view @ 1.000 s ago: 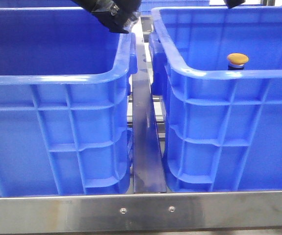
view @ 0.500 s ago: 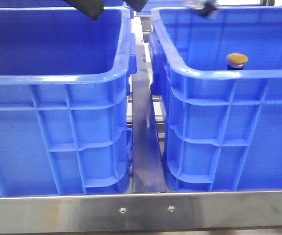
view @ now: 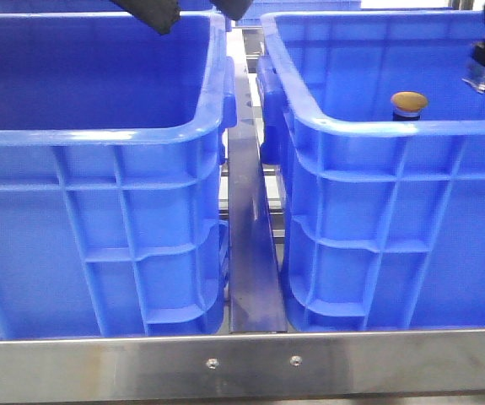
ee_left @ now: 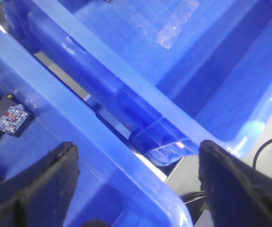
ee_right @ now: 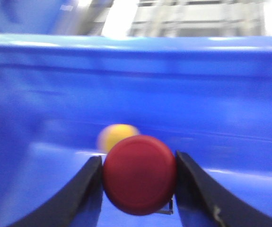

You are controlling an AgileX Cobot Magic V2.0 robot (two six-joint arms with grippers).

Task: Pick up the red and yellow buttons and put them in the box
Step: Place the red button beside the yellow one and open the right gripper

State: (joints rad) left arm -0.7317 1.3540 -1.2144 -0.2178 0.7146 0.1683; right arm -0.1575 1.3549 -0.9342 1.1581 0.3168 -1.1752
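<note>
Blue box (ee_right: 230, 118) wall behind right tool (ee_right: 138, 177) clamping red button (ee_right: 139, 174), seen at right edge from front; left tool (ee_left: 136, 184) spread empty.

I am reading no text, label, brand, number or sign in any view. Clear tape patch (ee_left: 176, 26) on inner wall of blue crate (ee_left: 230, 85) is showing no print. Small dark parts (ee_left: 13, 118) in neighbouring crate are carrying something red and pale, too small for me to read. Right wrist view is blurring; red cap (ee_right: 139, 174) is bearing no marking I can make out. Steel rail (view: 242, 364) in front view is showing only two screws.
</note>
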